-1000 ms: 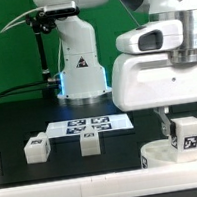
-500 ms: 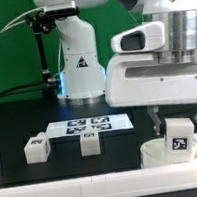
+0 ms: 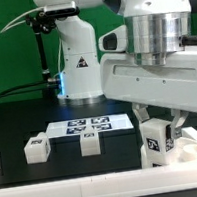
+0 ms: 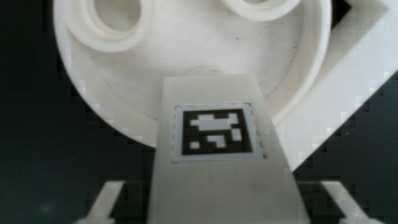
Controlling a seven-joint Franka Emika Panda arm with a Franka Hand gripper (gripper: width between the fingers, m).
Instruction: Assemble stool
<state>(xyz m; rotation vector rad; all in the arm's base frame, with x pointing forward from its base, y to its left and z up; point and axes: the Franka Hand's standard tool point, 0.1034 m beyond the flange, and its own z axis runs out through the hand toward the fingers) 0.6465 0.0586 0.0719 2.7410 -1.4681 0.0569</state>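
The gripper (image 3: 157,129) pinches a white leg (image 3: 157,139) between its two fingers. It holds the leg roughly upright, with a slight lean, and the square tag faces the exterior camera. On the exterior view's clock face this sits at about four o'clock, directly over the round seat (image 3: 186,152), which lies on the black surface (image 3: 19,122) against the frame's five o'clock edge.

In the wrist view, the leg (image 4: 217,140) runs out from between the fingers (image 4: 111,200) and across the seat (image 4: 151,70). Two open sockets (image 4: 116,20) show beyond its tip. Neither view shows how far the leg's lower end has gone into the seat.

A loose leg (image 3: 35,148) waits at eight o'clock and a second loose leg (image 3: 89,141) near six o'clock. Both are just in front of the marker board (image 3: 88,125) and well apart from the seat.

My reading is that the step in hand is screwing this leg into a socket, with most of the assembly left to do. The main risk is misalignment. The tip is already in a third socket, hidden beneath the leg. Nothing visible clamps the seat, so an off-centre push could slide or tip it. The slight lean could also jam the leg at the socket mouth, or twist it in the grip and spoil the insertion.
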